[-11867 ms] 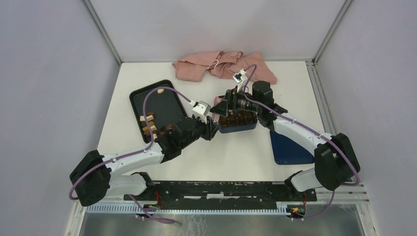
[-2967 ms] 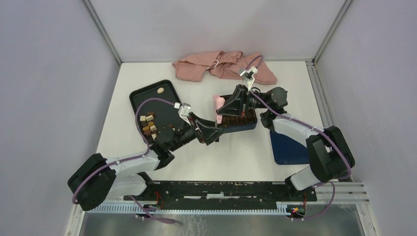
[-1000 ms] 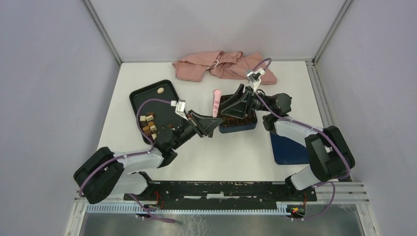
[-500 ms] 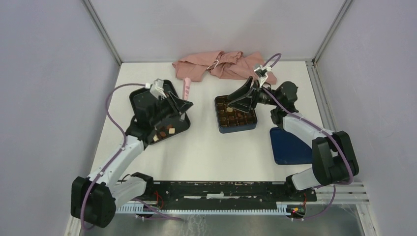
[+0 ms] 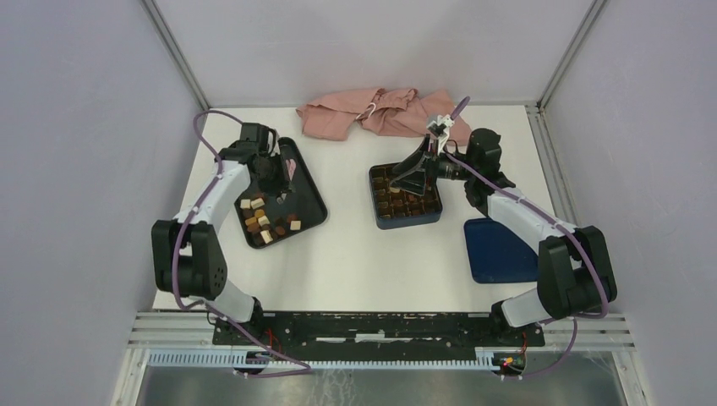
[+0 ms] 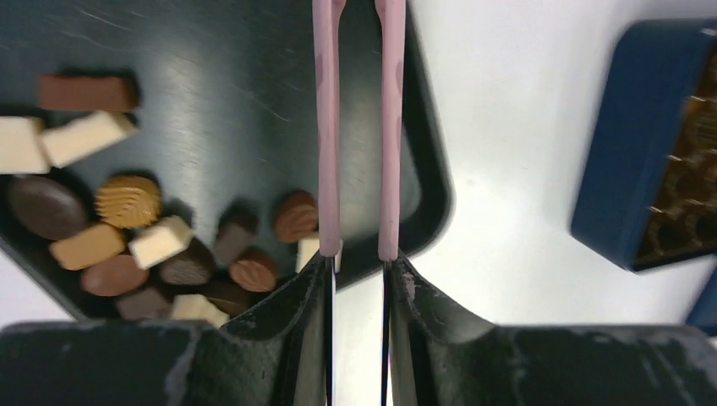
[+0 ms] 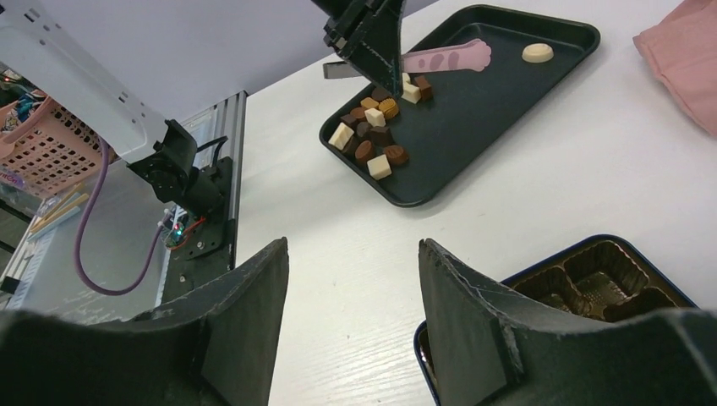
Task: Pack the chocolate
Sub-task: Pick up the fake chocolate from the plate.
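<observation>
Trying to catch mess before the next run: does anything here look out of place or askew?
A crumpled pink cloth lies at the table's far edge, seemingly unrelated to packing. One round cream chocolate sits alone at the black tray's far end, apart from the heap. Nothing looks spilled or damaged.

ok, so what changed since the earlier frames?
Left gripper, shut on the tongs, swung left from the box to the tray, over the chocolates. Right gripper, open, backed off toward the box's far side. Box, tray, lid and cloth stayed put.
</observation>
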### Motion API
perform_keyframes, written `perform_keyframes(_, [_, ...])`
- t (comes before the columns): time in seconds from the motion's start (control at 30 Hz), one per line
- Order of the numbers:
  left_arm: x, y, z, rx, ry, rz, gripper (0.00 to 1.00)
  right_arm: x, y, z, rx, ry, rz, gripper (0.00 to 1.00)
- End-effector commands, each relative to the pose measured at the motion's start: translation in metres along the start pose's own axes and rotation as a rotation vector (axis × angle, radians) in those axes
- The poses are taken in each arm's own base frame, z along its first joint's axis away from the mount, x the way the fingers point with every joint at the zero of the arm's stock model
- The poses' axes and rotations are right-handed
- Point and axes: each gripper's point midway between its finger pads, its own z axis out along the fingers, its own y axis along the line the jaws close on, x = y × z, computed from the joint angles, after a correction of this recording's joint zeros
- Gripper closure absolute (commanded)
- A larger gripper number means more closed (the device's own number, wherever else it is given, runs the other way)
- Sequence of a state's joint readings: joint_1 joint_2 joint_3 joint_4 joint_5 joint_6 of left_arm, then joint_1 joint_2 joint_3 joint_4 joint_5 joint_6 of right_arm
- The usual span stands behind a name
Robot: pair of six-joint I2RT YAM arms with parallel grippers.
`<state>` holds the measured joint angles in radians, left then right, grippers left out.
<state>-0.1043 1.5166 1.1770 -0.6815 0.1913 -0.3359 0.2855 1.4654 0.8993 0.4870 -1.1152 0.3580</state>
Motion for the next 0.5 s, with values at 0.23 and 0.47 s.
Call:
perform_keyframes(0.23, [-0.031, 0.063, 0.023, -0.286, 0.16, 0.159, 0.66, -0.012, -0.006, 0.001, 0.007, -0.01, -0.057, 0.37])
perform_keyframes(0.47, [-0.052, 0.076, 0.033, -0.323, 0.177, 0.159, 0.65, -0.01, -0.008, 0.002, 0.006, -0.009, -0.049, 0.37])
